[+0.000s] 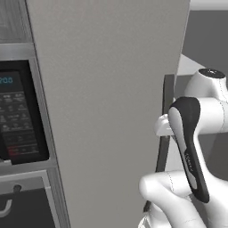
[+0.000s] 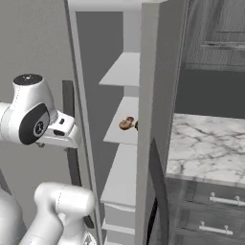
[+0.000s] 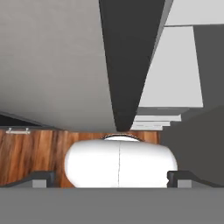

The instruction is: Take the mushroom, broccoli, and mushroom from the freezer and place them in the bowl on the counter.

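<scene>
Your two-finger gripper (image 3: 112, 177) has its small dark tips spread wide apart at the two lower corners of the hand view, with nothing between them. Just ahead of the tips you see the long dark vertical bar handle (image 3: 129, 65) on the edge of the tall plain light grey freezer (image 1: 111, 102), whose door stands partly open. From the left base view the white arm reaches to that handle at the door's edge. Past the door, in the right base view, you can see the white shelves (image 2: 125, 69) inside, and on the middle one lies a small brown mushroom (image 2: 126, 123) with a dark green sliver just beside it, too hidden by the cabinet edge to identify. Beyond the freezer, to its right, sits the white marble counter (image 2: 210, 143) with grey veins over dark grey drawers. On the freezer's other side you have the black-fronted microwave (image 1: 18, 116).
</scene>
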